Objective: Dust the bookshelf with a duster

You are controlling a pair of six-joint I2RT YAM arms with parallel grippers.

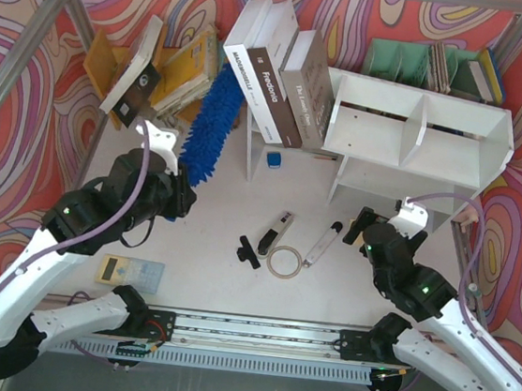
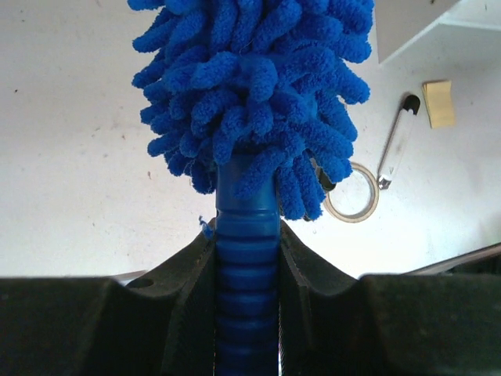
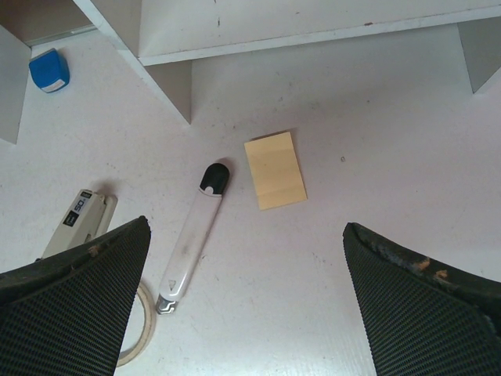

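Observation:
The white bookshelf (image 1: 419,129) with two compartments stands at the back right; its lower edge shows in the right wrist view (image 3: 258,35). The fluffy blue duster (image 1: 214,124) points up and away from my left gripper (image 1: 181,196), left of the shelf and apart from it. In the left wrist view my left gripper (image 2: 247,258) is shut on the duster's ribbed blue handle (image 2: 246,235), the shaggy head (image 2: 250,86) above it. My right gripper (image 1: 359,227) hovers in front of the shelf; in its own view it (image 3: 244,290) is wide open and empty.
Books (image 1: 280,70) lean behind the duster. A green file rack (image 1: 418,62) stands behind the shelf. On the table lie a white cutter (image 3: 192,235), a yellow sticky pad (image 3: 275,169), a tape ring (image 1: 284,261), a stapler (image 1: 279,228), a blue stamp (image 3: 49,69) and a calculator (image 1: 130,272).

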